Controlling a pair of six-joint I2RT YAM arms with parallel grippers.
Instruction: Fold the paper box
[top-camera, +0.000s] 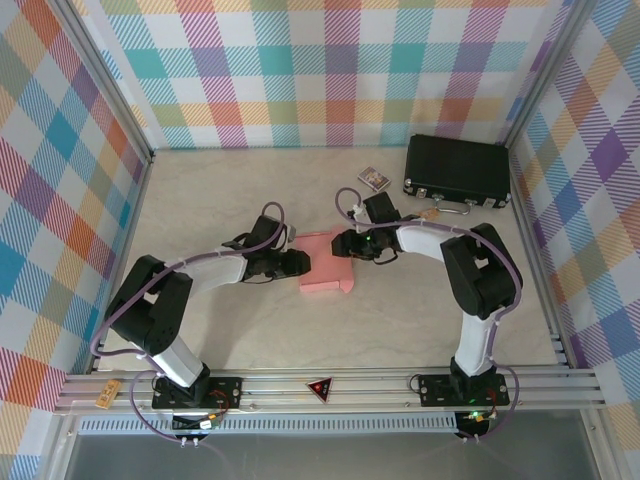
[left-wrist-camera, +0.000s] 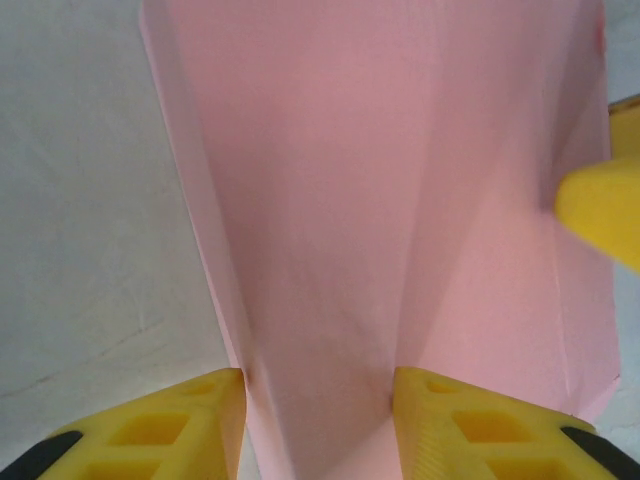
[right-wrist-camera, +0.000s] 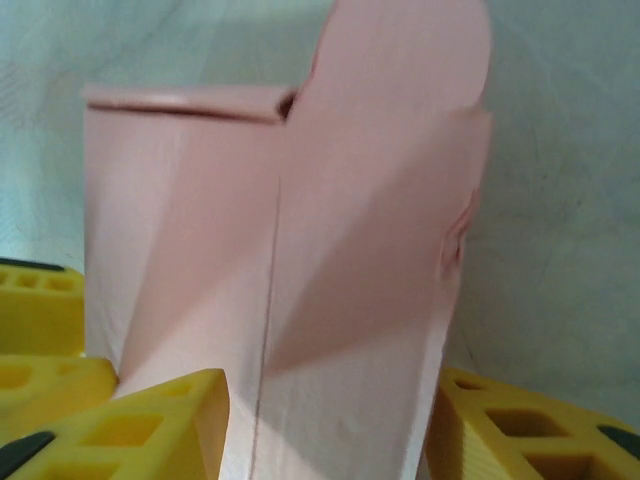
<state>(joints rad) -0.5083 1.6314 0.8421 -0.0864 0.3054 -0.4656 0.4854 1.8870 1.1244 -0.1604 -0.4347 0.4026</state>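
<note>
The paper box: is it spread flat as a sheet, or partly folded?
Partly folded: the paper box has panels bent along creases into a raised body, while its rounded end flap sticks out untucked.

Quick tally on the one counter (top-camera: 200, 210): three loose items, two arms.
There's one pink paper box (top-camera: 322, 268), one black hard case (top-camera: 457, 168), one small patterned card pack (top-camera: 374, 178); and we've got the left arm (top-camera: 160, 310) and right arm (top-camera: 480, 270), so two end effectors, left end effector (top-camera: 303, 263), right end effector (top-camera: 343, 243), each showing two yellow fingers (left-wrist-camera: 170, 430).
</note>
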